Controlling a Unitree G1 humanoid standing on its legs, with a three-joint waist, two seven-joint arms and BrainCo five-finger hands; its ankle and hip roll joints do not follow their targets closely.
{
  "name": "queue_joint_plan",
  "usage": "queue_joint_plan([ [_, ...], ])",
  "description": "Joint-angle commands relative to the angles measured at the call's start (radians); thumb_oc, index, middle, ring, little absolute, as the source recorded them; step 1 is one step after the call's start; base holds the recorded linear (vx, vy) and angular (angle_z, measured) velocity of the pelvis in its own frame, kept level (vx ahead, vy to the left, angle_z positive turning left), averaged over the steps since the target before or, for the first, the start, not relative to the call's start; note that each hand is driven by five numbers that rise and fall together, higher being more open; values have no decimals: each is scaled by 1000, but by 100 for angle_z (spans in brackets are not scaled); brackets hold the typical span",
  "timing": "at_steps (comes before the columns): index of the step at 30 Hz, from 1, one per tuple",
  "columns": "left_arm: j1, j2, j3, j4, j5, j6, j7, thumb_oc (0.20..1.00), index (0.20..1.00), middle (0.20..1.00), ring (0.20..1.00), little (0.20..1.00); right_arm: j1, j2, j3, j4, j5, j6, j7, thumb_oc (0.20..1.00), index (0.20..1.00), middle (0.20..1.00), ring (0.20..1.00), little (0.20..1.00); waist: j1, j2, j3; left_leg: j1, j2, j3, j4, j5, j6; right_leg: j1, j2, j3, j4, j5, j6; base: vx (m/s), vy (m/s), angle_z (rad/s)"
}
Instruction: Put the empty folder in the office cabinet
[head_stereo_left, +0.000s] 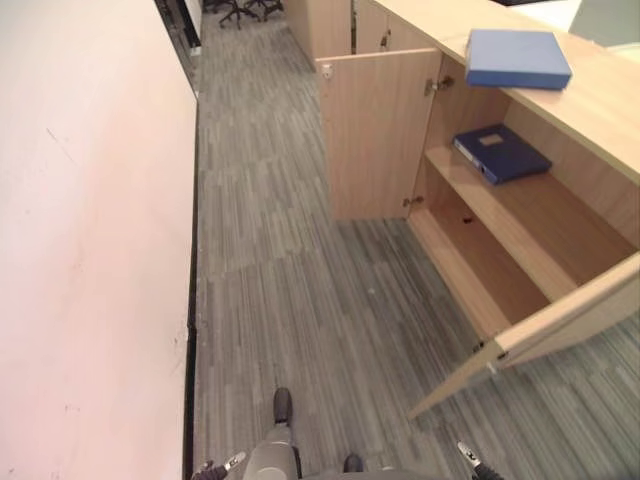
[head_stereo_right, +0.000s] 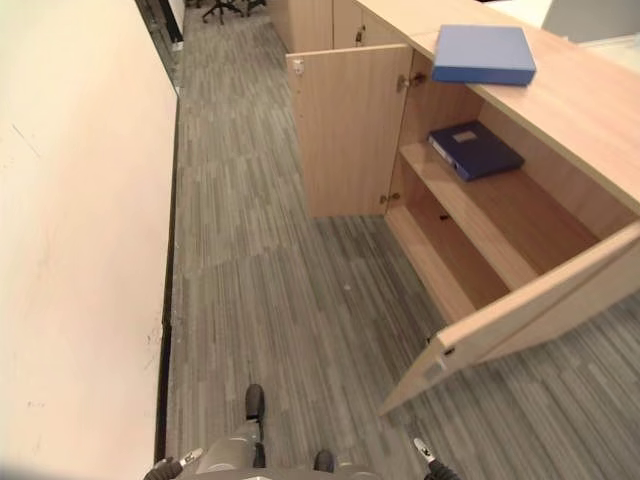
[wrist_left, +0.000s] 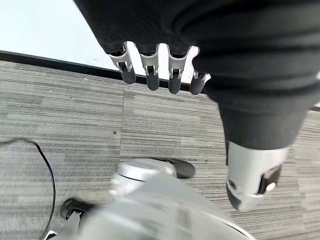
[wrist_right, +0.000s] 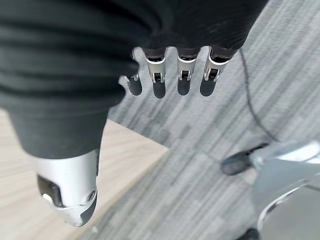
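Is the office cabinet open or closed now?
Open. Both doors of the cabinet are swung out, showing its shelves and a dark blue folder lying on the upper shelf.

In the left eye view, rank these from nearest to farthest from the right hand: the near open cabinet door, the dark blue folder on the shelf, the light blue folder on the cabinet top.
1. Near open door, just ahead of the right hand.
2. Dark blue folder, inside on the upper shelf.
3. Light blue folder, on the cabinet top, farthest.
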Motion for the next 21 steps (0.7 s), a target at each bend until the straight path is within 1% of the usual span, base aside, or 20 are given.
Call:
queue_joint_plan([
  [1,-15,-27,32,22,1,-17,11,1000,1000,1000,1000,1000,40,-16,-23,-31,-41,-12,-1,1000,1000,1000,1000,1000,12,68,-17,60,43,-26,16,-8,-19,79,-176,40,-33,6,56,267,217,-45],
  [2,-11,-28,31,25,5,-18,10,1000,1000,1000,1000,1000,43,-13,-25,-31,-43,-11,1,1000,1000,1000,1000,1000,11,71,-30,73,38,-24,14,-9,-20,85,-189,40,-36,5,64,184,162,-70],
  [3,-11,-28,31,25,5,-18,10,1000,1000,1000,1000,1000,43,-13,-25,-32,-43,-11,1,1000,1000,1000,1000,1000,11,71,-30,74,38,-23,14,-9,-19,86,-190,41,-36,5,64,228,209,-69],
  [4,-9,-25,31,32,15,-15,7,1000,1000,1000,1000,1000,44,-4,-22,-27,-46,-7,4,1000,1000,1000,1000,1000,11,66,-52,102,19,-16,14,-29,-7,84,-221,49,-38,7,78,204,202,-57],
  [5,-11,-21,33,31,14,-17,7,1000,1000,1000,1000,1000,45,2,-21,-23,-49,-6,4,1000,1000,1000,1000,1000,13,61,-59,112,9,-10,14,-40,0,81,-234,51,-38,10,86,204,203,-26],
  [6,-11,-21,33,32,14,-17,7,1000,1000,1000,1000,1000,46,2,-21,-23,-49,-7,4,1000,1000,1000,1000,1000,14,60,-59,113,9,-9,14,-40,0,81,-235,51,-38,9,87,116,133,-14],
  [8,-18,-12,39,23,9,-19,8,1000,1000,1000,1000,1000,41,14,-10,-19,-61,-5,9,1000,1000,1000,1000,1000,19,48,-75,131,-18,-4,14,-70,22,66,-265,58,-38,24,106,146,194,-12],
  [9,-30,-2,42,13,2,-23,13,1000,1000,1000,1000,1000,28,22,-7,-23,-59,-5,7,1000,1000,1000,1000,1000,22,40,-81,139,-41,2,14,-93,40,52,-285,64,-35,40,121,159,255,-19],
  [12,-39,10,42,7,2,-26,15,1000,1000,1000,1000,1000,15,31,-3,-35,-58,-6,7,1000,1000,1000,1000,1000,23,29,-91,148,-74,13,14,-123,63,31,-321,71,-15,63,141,122,217,-27],
  [14,-45,15,42,6,6,-28,15,1000,1000,1000,1000,1000,9,35,-3,-40,-60,-6,8,1000,1000,1000,1000,1000,24,22,-97,153,-97,16,14,-140,75,23,-346,68,-2,87,154,95,200,37],
  [15,-48,18,41,6,6,-27,15,1000,1000,1000,1000,1000,4,36,-5,-44,-62,-4,7,1000,1000,1000,1000,1000,25,16,-100,158,-119,13,14,-154,87,12,-368,65,11,118,165,84,209,21],
  [16,-49,19,43,10,10,-25,13,1000,1000,1000,1000,1000,2,37,-6,-44,-62,-4,7,1000,1000,1000,1000,1000,27,13,-103,159,-132,13,14,-163,92,5,-380,60,17,135,172,65,153,-1],
  [17,-49,19,43,10,10,-25,13,1000,1000,1000,1000,1000,2,37,-6,-44,-62,-4,7,1000,1000,1000,1000,1000,27,12,-103,159,-132,14,14,-163,92,5,-381,60,17,135,172,58,142,-15],
  [18,-47,20,46,14,14,-24,14,1000,1000,1000,1000,1000,-1,39,-4,-46,-63,-2,12,1000,1000,1000,1000,1000,30,8,-108,160,-148,17,14,-173,100,-5,-401,52,28,166,182,35,88,-22],
  [19,-47,20,46,14,14,-24,14,1000,1000,1000,1000,1000,-1,39,-4,-46,-63,-2,12,1000,1000,1000,1000,1000,30,7,-109,159,-149,17,14,-173,101,-6,-401,52,28,167,182,48,131,-19],
  [21,-40,21,52,25,24,-20,12,1000,1000,1000,1000,1000,-11,44,4,-56,-72,-1,17,1000,1000,1000,1000,1000,40,3,-117,161,-170,22,14,-190,111,-17,-428,31,35,206,192,56,121,-3],
])
